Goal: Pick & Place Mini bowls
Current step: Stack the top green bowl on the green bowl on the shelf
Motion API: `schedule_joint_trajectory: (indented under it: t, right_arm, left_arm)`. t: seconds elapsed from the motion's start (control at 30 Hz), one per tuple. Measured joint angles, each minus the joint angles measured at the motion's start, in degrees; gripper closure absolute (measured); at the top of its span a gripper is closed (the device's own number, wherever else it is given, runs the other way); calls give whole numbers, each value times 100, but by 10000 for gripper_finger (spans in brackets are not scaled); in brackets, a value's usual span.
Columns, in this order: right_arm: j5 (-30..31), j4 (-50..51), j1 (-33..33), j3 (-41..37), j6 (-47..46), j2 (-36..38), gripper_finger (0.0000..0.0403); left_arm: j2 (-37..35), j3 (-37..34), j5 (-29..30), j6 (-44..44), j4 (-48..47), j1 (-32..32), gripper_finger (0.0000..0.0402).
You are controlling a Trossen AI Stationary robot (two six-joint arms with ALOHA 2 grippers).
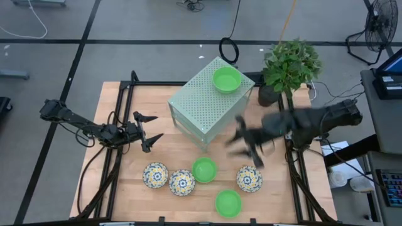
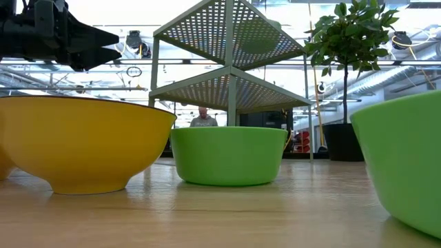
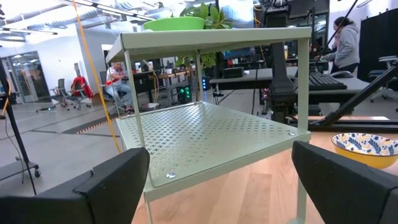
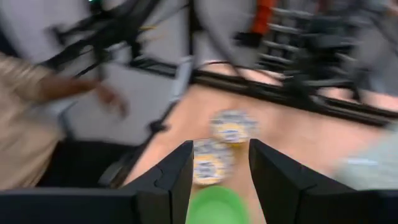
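One green mini bowl (image 1: 227,80) sits on top of the pale-green perforated rack (image 1: 204,103). On the table's near half rest three floral bowls (image 1: 155,175), (image 1: 181,182), (image 1: 249,179) and two green bowls (image 1: 204,169), (image 1: 228,203). My right gripper (image 1: 242,145) hovers, blurred, between the rack and the right floral bowl. Its fingers (image 4: 219,155) are open with nothing between them. My left gripper (image 1: 147,132) waits open left of the rack, facing it (image 3: 217,186).
A potted plant (image 1: 290,66) stands at the far right corner, beside the rack. Bare wood lies between the left gripper and the bowls. In the right wrist view a person's arm (image 4: 43,93) shows beyond the table's edge.
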State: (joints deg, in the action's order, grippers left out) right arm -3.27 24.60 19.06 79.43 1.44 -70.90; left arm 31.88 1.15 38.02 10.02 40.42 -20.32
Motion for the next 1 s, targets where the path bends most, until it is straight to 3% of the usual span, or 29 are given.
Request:
schedule_joint_trajectory:
  t: [0.2,0.33,0.63,0.7,0.8,1.0]
  right_arm:
    - [16,-2305,958,-2426,372,767,261]
    - [64,-3200,1288,-3596,287,1508,261]
    - [166,-4430,1607,-4739,601,2887,261]
    - [176,-4658,1656,-4958,645,2995,261]
    - [170,-5000,1725,-5187,679,3014,261]
    - [194,-5161,1753,-5238,578,3016,261]
  left_arm:
    - [-2,0,1,2,-2,-2,5]
    - [-2,0,0,2,-2,-2,5]
    - [0,0,0,0,11,-2,5]
    - [-2,0,-117,-443,14,-5,4]
    - [55,0,-950,-1279,20,4,5]
    - [416,-2,-3128,-1358,92,0,4]
